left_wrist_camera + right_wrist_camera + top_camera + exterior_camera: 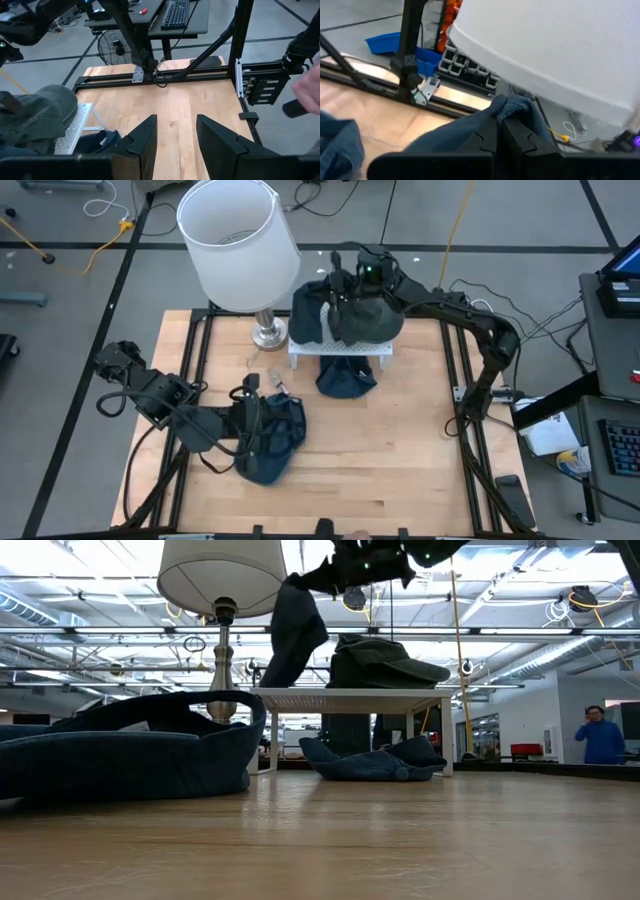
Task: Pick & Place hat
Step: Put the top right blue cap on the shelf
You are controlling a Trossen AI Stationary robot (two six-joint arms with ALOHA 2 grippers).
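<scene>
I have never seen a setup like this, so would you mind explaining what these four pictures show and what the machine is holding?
This is a two-armed robot at a wooden table. One picture looks straight down, one looks level across the tabletop, and two come from cameras on the wrists. The right gripper is shut on a dark blue hat, lifting it above a small white rack beside a white lamp. An olive cap sits on the rack, and another blue hat lies under it. The left gripper rests open over a fourth hat, a blue one, near the table's front. A person stands far behind.
</scene>
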